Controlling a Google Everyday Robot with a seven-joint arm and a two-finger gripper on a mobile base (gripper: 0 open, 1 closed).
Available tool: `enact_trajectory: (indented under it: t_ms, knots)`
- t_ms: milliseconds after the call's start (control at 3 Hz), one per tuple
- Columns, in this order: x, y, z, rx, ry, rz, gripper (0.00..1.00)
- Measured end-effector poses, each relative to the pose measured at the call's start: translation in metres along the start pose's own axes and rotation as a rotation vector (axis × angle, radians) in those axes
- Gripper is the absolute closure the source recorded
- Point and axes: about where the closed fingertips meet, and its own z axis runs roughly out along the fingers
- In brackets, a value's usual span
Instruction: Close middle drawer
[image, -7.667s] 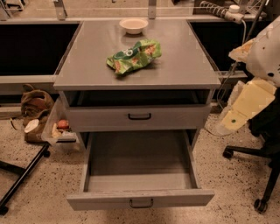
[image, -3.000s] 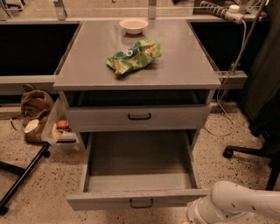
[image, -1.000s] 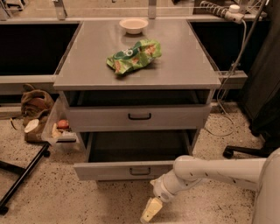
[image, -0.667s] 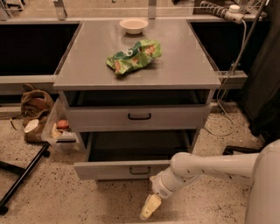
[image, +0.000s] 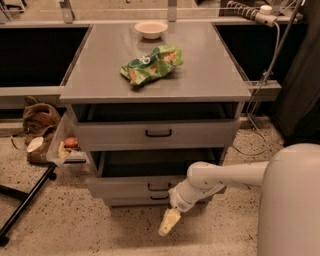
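Note:
The grey cabinet (image: 210, 75) has three drawers. The middle drawer (image: 125, 187) is pushed partway in, and its front still stands well proud of the cabinet with a dark gap above it. Its small dark handle (image: 159, 187) is at centre. My white arm (image: 225, 176) reaches in from the right across the drawer's front. My gripper (image: 169, 222) hangs just below and in front of the drawer, pointing down at the floor and holding nothing. The top drawer (image: 200, 134) is also slightly open. The lowest drawer (image: 130, 201) sits just beneath the middle one.
A green snack bag (image: 151, 64) and a small bowl (image: 151, 29) lie on the cabinet top. A brown bag (image: 37, 120) and a clear bin (image: 67, 152) sit on the floor at left, by a black stand leg (image: 25, 207). A cable (image: 260, 85) hangs at right.
The middle drawer went from wide open to partly open and slid further in over the last second. My arm moved inward with it, and the gripper stays low in front.

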Motion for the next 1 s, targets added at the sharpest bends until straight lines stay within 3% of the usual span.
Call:
enact_trajectory:
  t_ms: [667, 1000]
  knots:
    - [-0.043, -0.046, 0.008, 0.039, 0.002, -0.078, 0.00]
    - [-0.043, -0.046, 0.008, 0.039, 0.002, -0.078, 0.00]
